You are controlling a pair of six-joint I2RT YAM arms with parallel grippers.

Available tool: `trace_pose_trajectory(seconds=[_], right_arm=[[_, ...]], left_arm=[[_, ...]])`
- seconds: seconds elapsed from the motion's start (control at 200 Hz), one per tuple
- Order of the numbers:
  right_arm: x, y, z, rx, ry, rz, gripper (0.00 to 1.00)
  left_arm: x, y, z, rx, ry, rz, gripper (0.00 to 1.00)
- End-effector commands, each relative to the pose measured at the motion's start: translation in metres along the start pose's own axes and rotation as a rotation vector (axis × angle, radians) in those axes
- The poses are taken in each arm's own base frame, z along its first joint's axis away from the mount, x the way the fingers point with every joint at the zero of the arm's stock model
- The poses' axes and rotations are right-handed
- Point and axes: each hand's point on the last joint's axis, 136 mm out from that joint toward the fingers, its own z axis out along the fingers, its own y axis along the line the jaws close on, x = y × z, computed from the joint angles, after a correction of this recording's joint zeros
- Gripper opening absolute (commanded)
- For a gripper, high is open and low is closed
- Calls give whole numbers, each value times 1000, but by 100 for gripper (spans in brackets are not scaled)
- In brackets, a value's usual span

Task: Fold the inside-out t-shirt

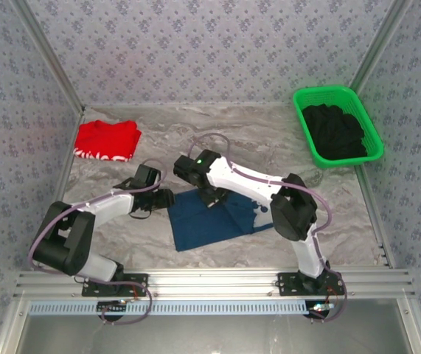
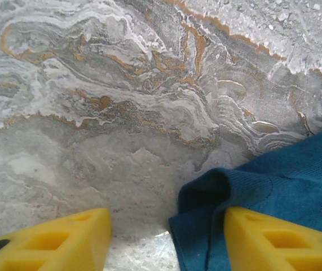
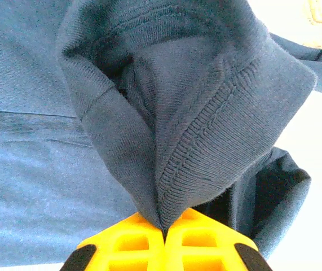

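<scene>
**A:** What takes up the most room?

**B:** The grey marbled desk [image 1: 269,133]. It spreads across the middle of the top view, between patterned walls.

**A:** And the shirt?

**B:** The dark navy-blue cloth t-shirt [image 1: 199,221] lies on the desk just below the centre of the top view. It is a flat, roughly four-sided patch, and a rumpled part on its right side passes under the right arm.

**A:** Anything else on the desk?

**B:** A green plastic mesh basket [image 1: 326,90] sits in the upper right, with black clothing [image 1: 335,133] heaped inside. A red folded garment with white trim [image 1: 107,139] lies in the upper left, well apart from the t-shirt.

**A:** What about the right hand?

**B:** The right hand [image 1: 211,196] is at the t-shirt's upper edge. In the right wrist view its yellow fingers [image 3: 132,243] are pressed together at the bottom centre, clenched on a ridge of the t-shirt [image 3: 206,113] along a stitched hem. The cloth rises from the pinch in a hooded fold.

**A:** And the left hand?

**B:** The left hand [image 1: 162,199] is just beside the t-shirt's upper left corner. In the left wrist view it [image 2: 166,231] is released, with its two yellow fingers standing apart at the bottom edge. The left finger is over bare desk and the right one over the t-shirt [image 2: 290,175]. The t-shirt's curled corner lies between the two fingers.
</scene>
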Motion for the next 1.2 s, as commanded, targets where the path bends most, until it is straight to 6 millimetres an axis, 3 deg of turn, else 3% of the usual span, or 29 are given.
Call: trace_pose_trajectory(seconds=[0.0, 0.4, 0.744, 1.194], right_arm=[[-2, -5, -27, -73, -68, 62, 0], [-8, 7, -49, -147, -126, 74, 0], [-12, 29, -65, -216, -151, 55, 0], [-19, 64, -62, -319, -145, 35, 0]], left_arm=[[8, -7, 9, 57, 27, -12, 49], [18, -6, 16, 84, 45, -20, 34], [20, -6, 18, 87, 48, -18, 33], [20, -5, 17, 82, 43, -16, 33]])
